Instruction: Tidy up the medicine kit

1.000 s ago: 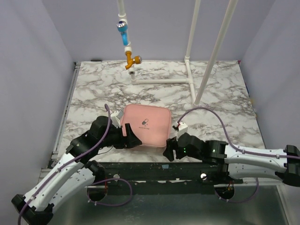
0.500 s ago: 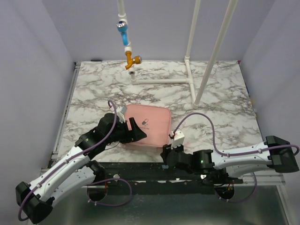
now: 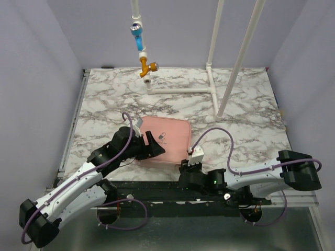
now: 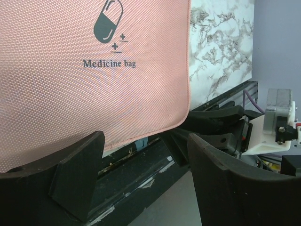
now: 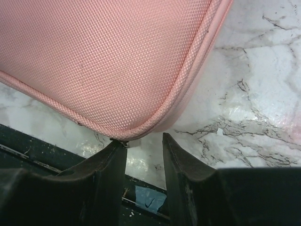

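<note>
Fingers [image 5: 106, 174] of the right pincer [image 5: 143, 142] stand a narrow gap apart and clamp nothing, down low at the near edge of the desk [image 5: 254, 94]. A small metal zip tab [image 5: 121, 141] sits right at the tip of the finger on the view's left, beside the gap and not in it. Just above that tab is the rounded near corner of the medicine kit [image 5: 108, 61], pink weave, seam closed along the edge I can see.

Over to my left pincer [image 4: 146, 146]: spread wide, nothing between the fingers. One finger crosses in front of the pink lid, and I cannot tell whether it touches. The other is out past the kit's edge. Through that wrist view I read a dark pill logo [image 4: 107, 21] and the words "Medicine bag" under it. Beyond the lid's corner I see a white block [image 4: 277, 122] on the right arm.

From above, the kit lies shut and flat on the marble desk, close to the near edge and about midway across. The left pincer is over its near-left part, the right pincer at its near-right corner. Well apart, at the far side, a white pipe frame [image 3: 183, 90] stands on the desk, with a blue and orange fitting [image 3: 140, 49] hanging on a pipe above it.
</note>
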Robot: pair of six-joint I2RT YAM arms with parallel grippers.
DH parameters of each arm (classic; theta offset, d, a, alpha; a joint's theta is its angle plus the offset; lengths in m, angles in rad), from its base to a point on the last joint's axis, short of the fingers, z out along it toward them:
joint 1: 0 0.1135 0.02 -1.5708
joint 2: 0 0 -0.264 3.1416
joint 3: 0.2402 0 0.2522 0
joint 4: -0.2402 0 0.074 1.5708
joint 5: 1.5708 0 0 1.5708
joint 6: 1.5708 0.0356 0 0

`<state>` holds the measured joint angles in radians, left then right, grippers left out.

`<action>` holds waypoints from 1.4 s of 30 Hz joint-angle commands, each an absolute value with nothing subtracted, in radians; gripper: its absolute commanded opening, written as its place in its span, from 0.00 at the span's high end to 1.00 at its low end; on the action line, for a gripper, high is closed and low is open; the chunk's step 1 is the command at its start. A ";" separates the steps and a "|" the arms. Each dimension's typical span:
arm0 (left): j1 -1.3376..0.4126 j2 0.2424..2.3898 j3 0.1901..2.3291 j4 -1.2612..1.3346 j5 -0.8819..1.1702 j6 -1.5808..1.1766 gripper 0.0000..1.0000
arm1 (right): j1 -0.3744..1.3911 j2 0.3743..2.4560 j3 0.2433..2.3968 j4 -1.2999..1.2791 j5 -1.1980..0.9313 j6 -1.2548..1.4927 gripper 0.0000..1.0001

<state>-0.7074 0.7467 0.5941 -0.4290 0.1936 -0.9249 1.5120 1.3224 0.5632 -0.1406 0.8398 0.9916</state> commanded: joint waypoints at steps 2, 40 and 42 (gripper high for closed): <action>-0.712 0.749 0.561 -0.384 0.191 -0.939 0.27 | 1.517 1.318 0.556 -0.055 0.922 1.032 0.64; -0.712 0.694 0.585 -0.440 0.173 -0.938 0.27 | 1.540 1.352 0.563 0.089 0.886 0.841 0.99; -0.713 0.697 0.599 -0.448 0.170 -0.933 0.27 | 1.561 1.393 0.583 0.104 0.886 0.833 0.99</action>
<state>-0.7090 0.7055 0.5591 -0.4198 0.1936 -0.9360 1.5280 1.3411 0.5610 -0.0074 0.8841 0.8761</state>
